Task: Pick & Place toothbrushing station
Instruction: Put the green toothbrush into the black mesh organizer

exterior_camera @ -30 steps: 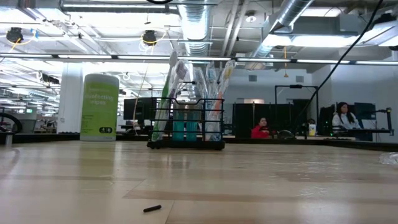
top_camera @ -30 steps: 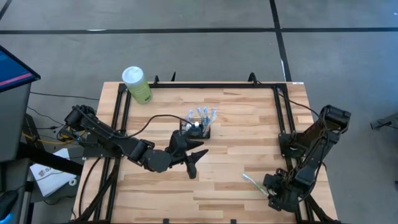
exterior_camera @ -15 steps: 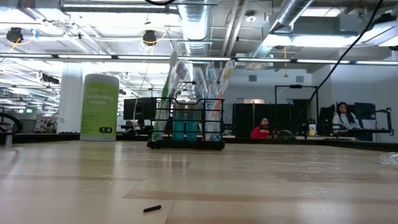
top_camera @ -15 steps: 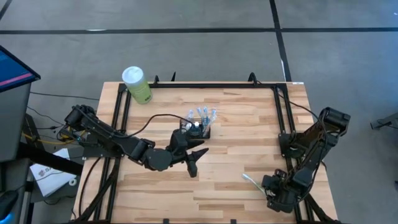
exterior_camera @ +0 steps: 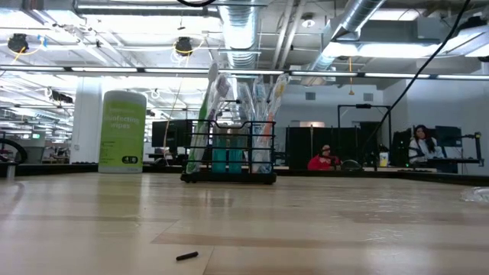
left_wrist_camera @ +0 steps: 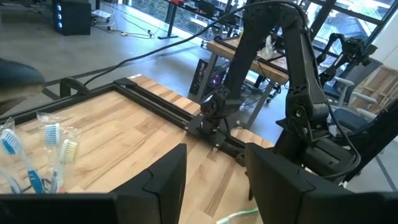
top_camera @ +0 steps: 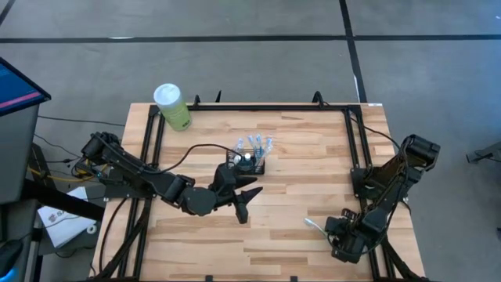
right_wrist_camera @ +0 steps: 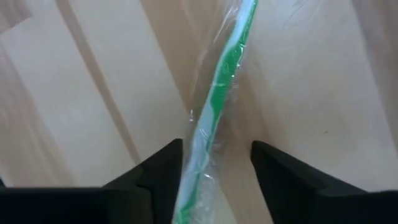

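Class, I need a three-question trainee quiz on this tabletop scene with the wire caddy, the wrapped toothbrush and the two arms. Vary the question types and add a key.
1. True or false: the wrapped green-and-white toothbrush lies flat on the table, between the right gripper's open jaws.
2. Multiple choice: the green canister stands at which part of the table in the high view? A. far left corner B. near right corner C. centre
3. Fill in: the left gripper hangs just in front of the black wire ____, which holds upright toothbrushes.

Key: 1 true; 2 A; 3 caddy
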Tool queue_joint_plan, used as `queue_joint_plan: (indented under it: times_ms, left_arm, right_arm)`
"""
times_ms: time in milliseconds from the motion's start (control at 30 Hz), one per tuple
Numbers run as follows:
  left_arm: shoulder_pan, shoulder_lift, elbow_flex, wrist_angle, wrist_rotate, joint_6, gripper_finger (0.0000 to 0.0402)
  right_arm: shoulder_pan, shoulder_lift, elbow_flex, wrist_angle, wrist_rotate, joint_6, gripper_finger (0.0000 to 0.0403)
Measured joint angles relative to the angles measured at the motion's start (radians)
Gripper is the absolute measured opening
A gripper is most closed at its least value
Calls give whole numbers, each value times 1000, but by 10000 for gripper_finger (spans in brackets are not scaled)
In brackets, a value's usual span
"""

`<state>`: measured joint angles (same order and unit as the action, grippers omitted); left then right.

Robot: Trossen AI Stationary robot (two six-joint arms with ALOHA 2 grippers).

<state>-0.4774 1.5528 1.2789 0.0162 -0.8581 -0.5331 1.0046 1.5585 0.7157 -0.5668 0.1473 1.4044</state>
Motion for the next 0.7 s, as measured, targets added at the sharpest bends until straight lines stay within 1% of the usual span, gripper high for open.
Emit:
queue_joint_plan:
  times_ms: [133, 400, 433, 500, 633, 700]
  left_arm:
    - [-2, 0, 0, 0, 0, 0, 159]
    - [-3, 0, 0, 0, 0, 1, 159]
    - [-3, 0, 0, 0, 0, 1, 159]
    - [-3, 0, 0, 0, 2, 1, 159]
    - [-3, 0, 0, 0, 40, -3, 159]
    - [-9, 0, 0, 0, 48, -3, 159]
  right_arm:
    - [-17, 0, -1, -9, 4, -2, 141]
    - [-56, 0, -3, -18, -2, -3, 26]
    - [-62, 0, -3, -15, -8, -7, 17]
    - [-73, 0, -2, -9, -20, -14, 14]
    - [-101, -2, -3, 0, -50, -18, 25]
    - [-112, -10, -2, 2, -57, -18, 18]
